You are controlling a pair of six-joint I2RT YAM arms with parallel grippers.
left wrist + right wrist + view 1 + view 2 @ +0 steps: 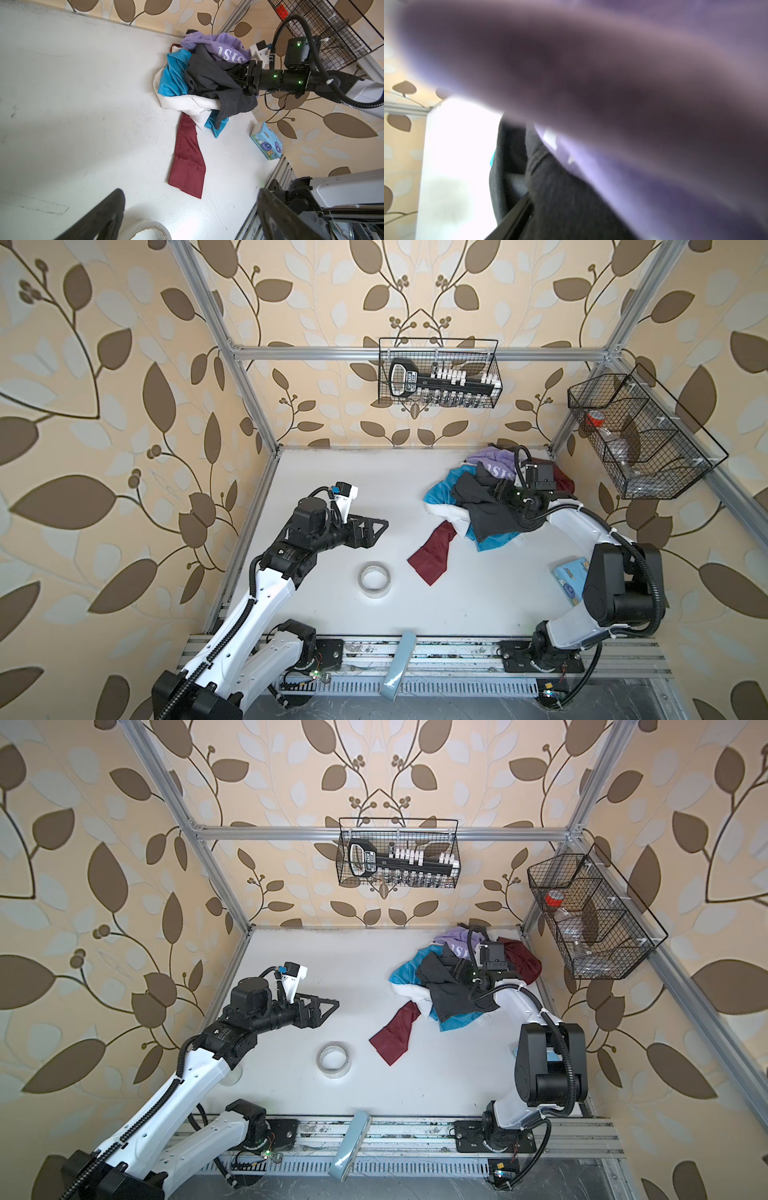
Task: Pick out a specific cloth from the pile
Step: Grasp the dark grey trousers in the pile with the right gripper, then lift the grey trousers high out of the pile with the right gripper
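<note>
Charcoal-grey fabric, the cloth, lies on top of the pile at the far right of the white table, draped over the other garments. The right gripper is pushed into its folds; whether the claw pinches the fabric or stands loose I cannot tell, because cloth hides the tips. The left gripper hovers released, well apart on the left.

To do this step well, I think the claw should take only the grey layer, at a thick fold, then rise slowly toward the middle of the table, so the lavender garment does not come along.

I count: one grey cloth, one lavender garment, one turquoise-and-white garment, maroon pieces at two places (maybe one cloth), one tape roll, one tissue pack, two wire baskets, two arms
</note>
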